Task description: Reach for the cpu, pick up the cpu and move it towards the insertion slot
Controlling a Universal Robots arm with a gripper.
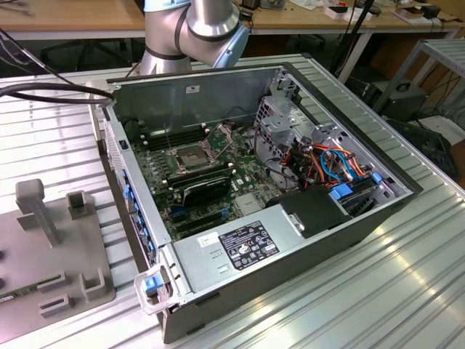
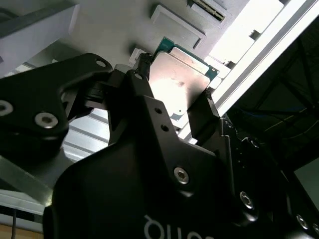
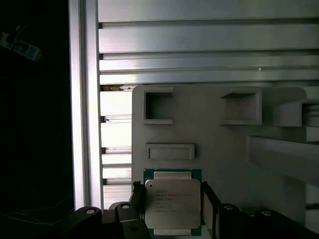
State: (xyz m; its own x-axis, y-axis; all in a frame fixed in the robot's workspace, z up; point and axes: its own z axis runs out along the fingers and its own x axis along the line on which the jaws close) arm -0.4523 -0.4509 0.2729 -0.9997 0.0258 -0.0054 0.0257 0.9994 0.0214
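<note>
The claw (image 2: 175,82) is closed on the cpu (image 3: 173,199), which is held by two opposite edges just over the grey holder plate (image 3: 224,149). The chip is judged light, stiff, thin and fragile, so only its edges should be gripped, and gently.

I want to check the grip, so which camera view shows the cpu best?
The first wrist view: the cpu faces it squarely, held between the fingers of the gripper. The second wrist view sees it aslant, partly behind the gripper. The exterior view takes in the insertion slot.
</note>
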